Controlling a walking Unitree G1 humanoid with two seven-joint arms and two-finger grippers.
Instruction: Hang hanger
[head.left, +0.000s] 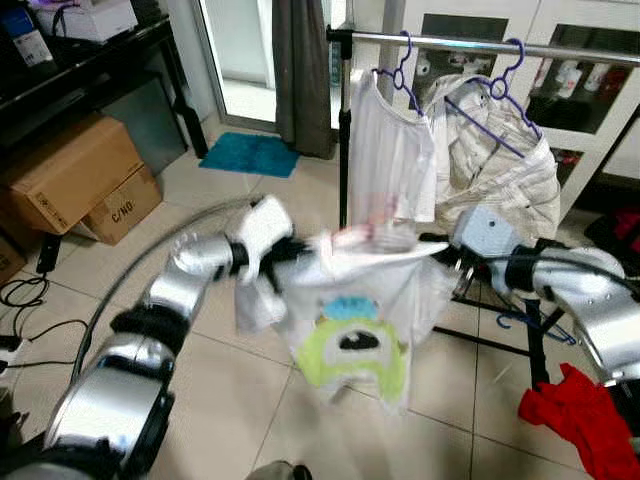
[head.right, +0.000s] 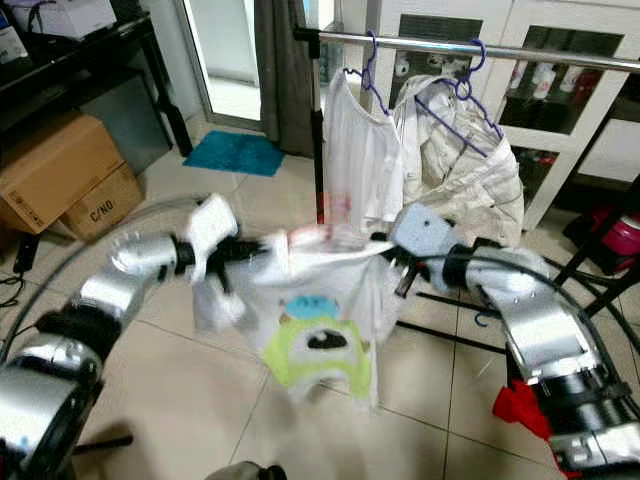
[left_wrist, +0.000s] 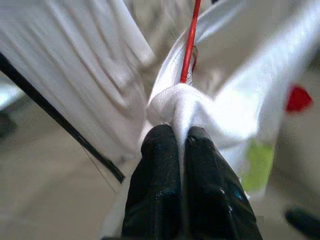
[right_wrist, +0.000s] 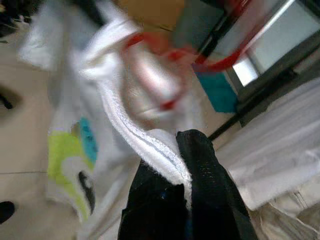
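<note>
Legible text: "C/NO." printed in black on the side of the smaller cardboard box (head.left: 122, 205) on the floor, left of the rack. Nothing else can be read

I'm seeing even daylight from the doorway (head.left: 245, 50), soft shadows only. Head views are motion-smeared around the white T-shirt (head.left: 360, 310). Both wrist feeds are blurred; the red hanger (right_wrist: 200, 55) streaks in the right one, and the black fingers (left_wrist: 160, 190) and the cloth they hold look sharp.
</note>
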